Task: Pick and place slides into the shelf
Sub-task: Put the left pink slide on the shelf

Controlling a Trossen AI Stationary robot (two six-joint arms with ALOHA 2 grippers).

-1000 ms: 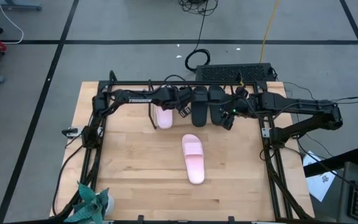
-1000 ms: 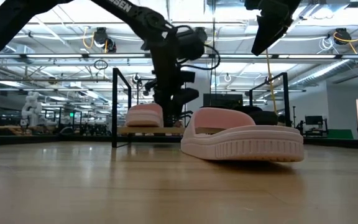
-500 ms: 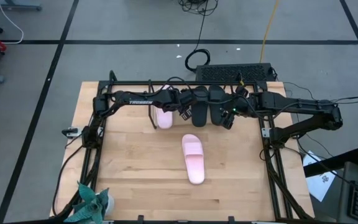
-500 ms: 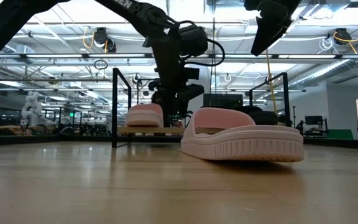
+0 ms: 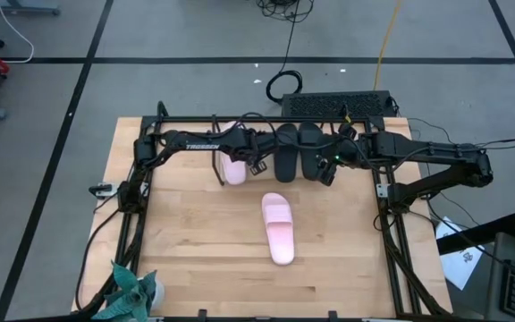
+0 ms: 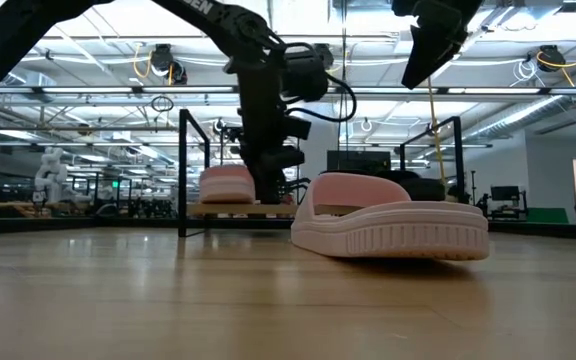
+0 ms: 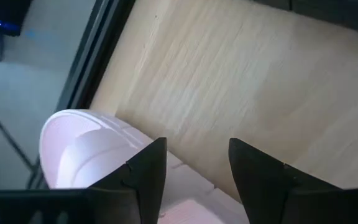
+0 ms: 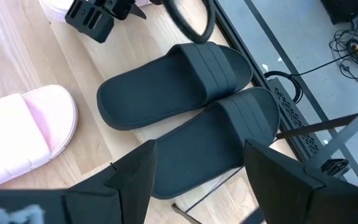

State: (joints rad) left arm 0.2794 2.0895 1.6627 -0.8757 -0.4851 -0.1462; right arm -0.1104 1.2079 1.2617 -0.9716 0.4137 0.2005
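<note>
**One pink slide left on the table**

The left gripper (image 5: 256, 163) hangs over the shelf (image 5: 218, 148), its fingers (image 7: 146, 168) part open around nothing, the shelved pink slide (image 5: 233, 166) just beside and below them. The right gripper (image 5: 329, 170) hovers with fingers (image 8: 135, 168) wide and empty; two black slides (image 8: 185, 87) lie side by side on the shelf just beyond them. The second pink slide (image 5: 278, 227) sits mid-table, well apart from both.

To do this well, I judge the left arm should lift straight up, clear of the rods, before crossing. Grip the loose slide across its strap, carry it level, and set it between the shelved pink and the blacks.
</note>
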